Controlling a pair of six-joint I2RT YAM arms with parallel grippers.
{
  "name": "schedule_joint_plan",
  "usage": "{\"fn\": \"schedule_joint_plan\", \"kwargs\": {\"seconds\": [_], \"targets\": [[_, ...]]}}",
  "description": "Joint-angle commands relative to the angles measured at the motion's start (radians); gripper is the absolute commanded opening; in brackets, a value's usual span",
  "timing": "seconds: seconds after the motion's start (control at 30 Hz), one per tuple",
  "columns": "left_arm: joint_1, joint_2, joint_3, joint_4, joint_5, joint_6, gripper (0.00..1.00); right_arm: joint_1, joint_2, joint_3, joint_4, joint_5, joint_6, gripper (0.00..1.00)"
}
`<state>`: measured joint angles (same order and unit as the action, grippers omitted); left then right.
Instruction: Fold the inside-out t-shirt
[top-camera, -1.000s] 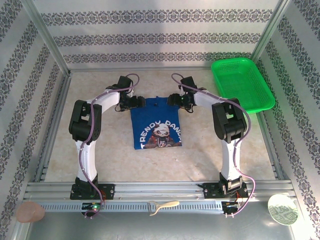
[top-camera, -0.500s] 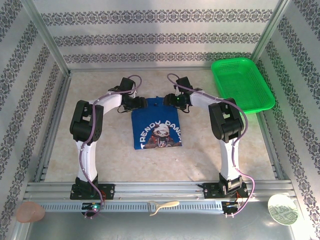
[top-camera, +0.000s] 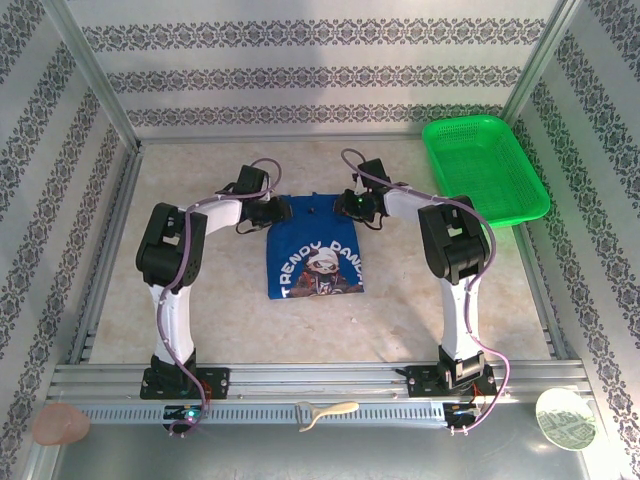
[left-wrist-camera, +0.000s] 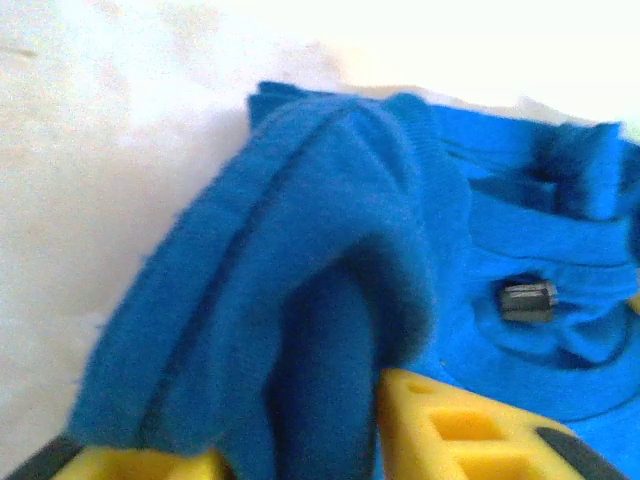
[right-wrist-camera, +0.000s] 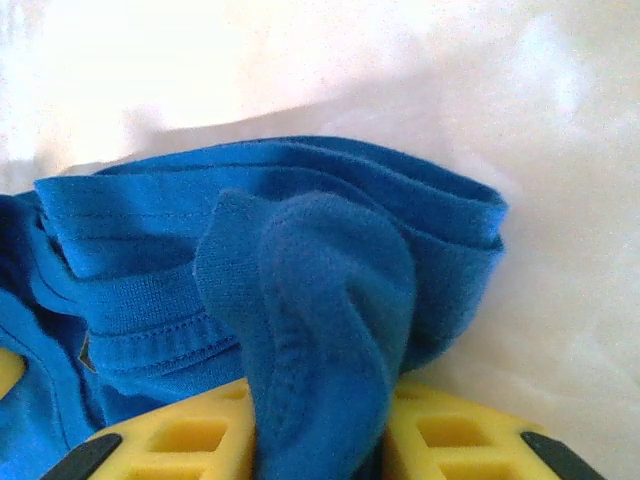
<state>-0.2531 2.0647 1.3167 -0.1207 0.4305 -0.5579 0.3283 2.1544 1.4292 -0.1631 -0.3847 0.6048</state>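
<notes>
Left hand (top-camera: 271, 212) at 10 o'clock, right hand (top-camera: 349, 206) at 2 o'clock, each closing on a corner of the t-shirt (top-camera: 315, 255).

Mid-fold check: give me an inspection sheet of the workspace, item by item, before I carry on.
Surface: pale speckled tabletop, shirt at its centre.
Job's things: royal blue cloth t-shirt, lying flat, printed figure facing up, far corners bunched.
Clutter: green plastic mesh basket at far right, nothing seen inside; pinkish round lump, cream spoon-shaped piece and white round disc on the near ledge.
Grippers: left gripper and right gripper each have a far corner of the t-shirt between closing yellow fingers.
Cables: purple cables run along both arms, off the cloth.
Surroundings: patterned walls, metal frame.
</notes>
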Motion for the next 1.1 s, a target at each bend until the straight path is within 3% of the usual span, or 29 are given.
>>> {"fn": "schedule_joint_plan", "kwargs": {"seconds": [0.0, 0.07, 0.1, 0.23, 0.3, 0.4, 0.47, 0.63, 0.77, 1.07], "targets": [[-0.003, 0.003, -0.042, 0.081, 0.053, -0.035, 0.57, -0.004, 0.021, -0.045, 0.059, -0.067, 0.044, 0.32], [0.005, 0.008, -0.061, 0.121, 0.074, -0.051, 0.6, -0.008, 0.028, -0.052, 0.081, -0.085, 0.057, 0.34], [0.01, 0.012, -0.077, 0.159, 0.091, -0.068, 0.57, -0.012, 0.033, -0.058, 0.097, -0.099, 0.071, 0.3], [0.03, 0.024, -0.14, 0.317, 0.153, -0.145, 0.28, -0.023, 0.041, -0.086, 0.164, -0.134, 0.116, 0.12], [0.036, 0.026, -0.164, 0.371, 0.158, -0.163, 0.28, -0.025, 0.043, -0.092, 0.17, -0.134, 0.121, 0.11], [0.037, 0.039, -0.16, 0.386, 0.173, -0.165, 0.45, -0.026, 0.048, -0.095, 0.181, -0.139, 0.128, 0.05], [0.037, 0.054, -0.154, 0.414, 0.2, -0.172, 0.45, -0.028, 0.051, -0.095, 0.193, -0.147, 0.137, 0.0], [0.026, 0.086, -0.134, 0.492, 0.269, -0.198, 0.31, -0.028, 0.057, -0.099, 0.233, -0.175, 0.158, 0.0], [0.024, 0.099, -0.119, 0.491, 0.283, -0.198, 0.02, -0.03, 0.052, -0.107, 0.25, -0.184, 0.174, 0.0], [0.032, -0.05, -0.209, 0.544, 0.219, -0.171, 0.0, -0.057, -0.071, -0.188, 0.336, -0.218, 0.223, 0.0]]}}
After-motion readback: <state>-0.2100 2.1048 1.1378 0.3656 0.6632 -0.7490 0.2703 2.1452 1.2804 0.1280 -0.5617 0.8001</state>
